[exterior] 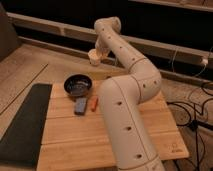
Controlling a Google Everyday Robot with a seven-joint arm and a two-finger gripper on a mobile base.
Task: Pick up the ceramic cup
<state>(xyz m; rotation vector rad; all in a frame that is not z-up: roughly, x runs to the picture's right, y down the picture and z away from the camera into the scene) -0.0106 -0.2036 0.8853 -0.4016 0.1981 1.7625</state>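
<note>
The ceramic cup (94, 57) is small, squat and cream-white. It hangs in the air above the far edge of the wooden table (75, 145), behind and above the black bowl (78, 85). My gripper (98, 52) is at the end of the white arm (125, 100), which arches up from the front right. The gripper is shut on the cup and holds it clear of the table.
The black bowl stands at the table's far left. A grey-blue block (80, 105) and a small orange object (93, 103) lie just in front of it. A dark mat (20, 125) runs along the table's left side. Cables (197, 115) lie on the floor at the right.
</note>
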